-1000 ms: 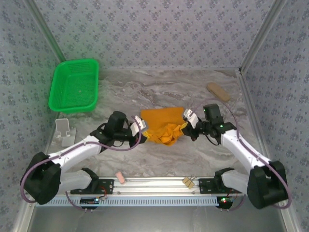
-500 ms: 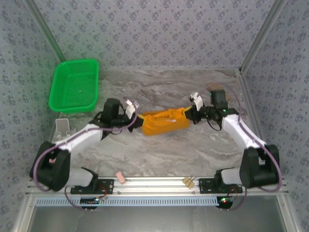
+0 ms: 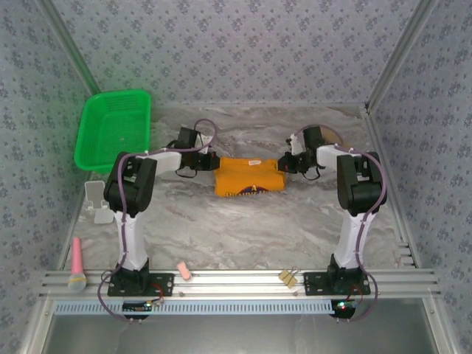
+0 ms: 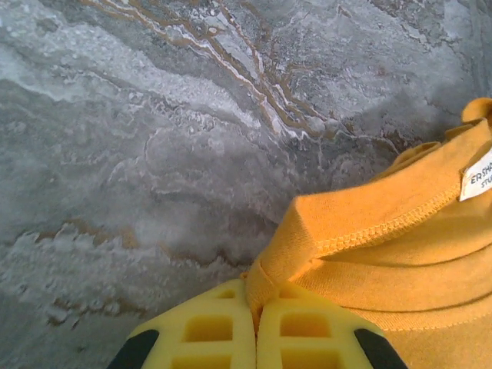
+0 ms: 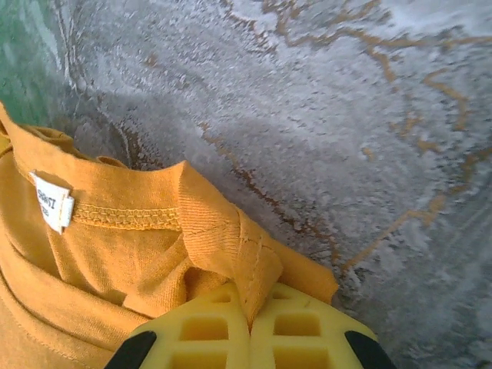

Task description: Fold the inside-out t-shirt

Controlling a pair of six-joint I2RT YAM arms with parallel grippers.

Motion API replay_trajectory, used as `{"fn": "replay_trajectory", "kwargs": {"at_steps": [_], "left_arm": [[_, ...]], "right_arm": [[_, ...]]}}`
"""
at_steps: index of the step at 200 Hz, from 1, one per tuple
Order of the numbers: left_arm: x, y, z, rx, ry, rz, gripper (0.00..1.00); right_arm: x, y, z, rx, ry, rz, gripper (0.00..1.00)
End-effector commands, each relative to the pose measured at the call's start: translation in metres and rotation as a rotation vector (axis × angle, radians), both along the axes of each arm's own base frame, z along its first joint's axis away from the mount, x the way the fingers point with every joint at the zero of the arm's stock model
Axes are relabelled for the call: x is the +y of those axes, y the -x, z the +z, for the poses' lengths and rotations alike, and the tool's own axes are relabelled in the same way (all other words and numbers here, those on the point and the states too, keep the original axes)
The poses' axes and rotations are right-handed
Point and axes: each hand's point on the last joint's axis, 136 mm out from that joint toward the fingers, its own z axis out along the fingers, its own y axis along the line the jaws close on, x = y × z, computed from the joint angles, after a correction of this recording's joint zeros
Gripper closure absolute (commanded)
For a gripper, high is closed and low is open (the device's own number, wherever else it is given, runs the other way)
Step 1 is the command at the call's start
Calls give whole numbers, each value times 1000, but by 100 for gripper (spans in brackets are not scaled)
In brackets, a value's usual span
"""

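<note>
Nearest, along the rail at the front edge, lie a small pink block (image 3: 184, 271) and a pair of wooden clips (image 3: 287, 277), with a pink-handled tool (image 3: 77, 259) off to the left and a white stand (image 3: 96, 198) a little beyond it, all well apart from the work. Past a bare stretch of the marbled surface (image 3: 243, 232), the inside-out t-shirt (image 3: 249, 177) lies near the middle as a compact, roughly rectangular bundle. A strip of dark graphic (image 3: 247, 191) shows at its near edge and the white neck tag (image 3: 254, 160) at its far edge. The left hand (image 4: 256, 296) is clamped tight on a bunched fold of the cloth at the shirt's far left corner. The right hand (image 5: 250, 304) is closed just as firmly on a ribbed fold at the far right corner, so the far hem is stretched between them. This looks like the spreading and squaring stage before a fold. To do it well, both hands should pull outward evenly so the collar line stays straight. They should hold the cloth low, just over the surface, so slack does not wrinkle under it, and let go only once the edge lies flat and square. An uneven pull would likely skew the bundle or drag it sideways. Farther back on the left sits the green basket (image 3: 118, 94), apart from the shirt, and a brown object (image 3: 333, 136) lies at the far right, behind the right arm.
</note>
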Motion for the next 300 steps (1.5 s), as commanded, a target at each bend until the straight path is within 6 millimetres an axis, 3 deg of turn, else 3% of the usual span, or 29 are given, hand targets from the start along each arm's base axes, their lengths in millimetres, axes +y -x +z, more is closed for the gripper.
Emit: {"fn": "replay_trajectory", "kwargs": {"at_steps": [1, 26, 43, 64, 73, 81, 98, 113, 134, 155, 167, 187, 209, 237, 265, 289, 300], "left_arm": [[9, 7, -12, 86, -47, 39, 98], [8, 22, 7, 87, -16, 14, 84], [13, 29, 28, 80, -30, 17, 66], [29, 33, 47, 126, -130, 59, 67], [31, 37, 55, 156, -153, 67, 67], [29, 45, 61, 189, -159, 85, 67], [9, 63, 81, 151, -136, 70, 68], [-6, 72, 91, 70, -159, 83, 68], [-44, 79, 91, -30, -144, 25, 73], [-66, 66, 78, -76, -153, 33, 77], [-68, 60, 65, -94, -195, 58, 79], [-57, 65, 32, -116, -300, 116, 86], [-58, 91, -1, -34, -291, 86, 85], [-29, 111, -39, 7, -347, 137, 85], [-16, 124, -52, 40, -350, 142, 85], [-19, 129, -47, 35, -309, 101, 83], [-23, 127, -36, 29, -268, 77, 81]], "right_arm": [[-25, 3, -13, 65, 97, -104, 99], [-25, 6, -2, 64, 62, -108, 87], [-24, 9, 15, 46, 53, -117, 81], [-31, 7, 49, -34, 85, -142, 60], [-34, 9, 66, -70, 105, -151, 59], [-37, 21, 68, -71, 139, -158, 59], [-35, 32, 90, -137, 182, -169, 59], [-22, 43, 96, -170, 176, -192, 59], [12, 43, 97, -202, 82, -221, 60], [46, 29, 101, -308, 37, -234, 61], [57, 26, 92, -337, 67, -237, 62], [56, 29, 47, -234, 11, -261, 66], [47, 57, 1, -119, 26, -233, 66], [32, 85, -30, -119, 91, -188, 66], [33, 97, -38, -186, 65, -135, 64], [41, 94, -29, -210, 33, -100, 63], [44, 91, -13, -245, 11, -93, 62]]}}
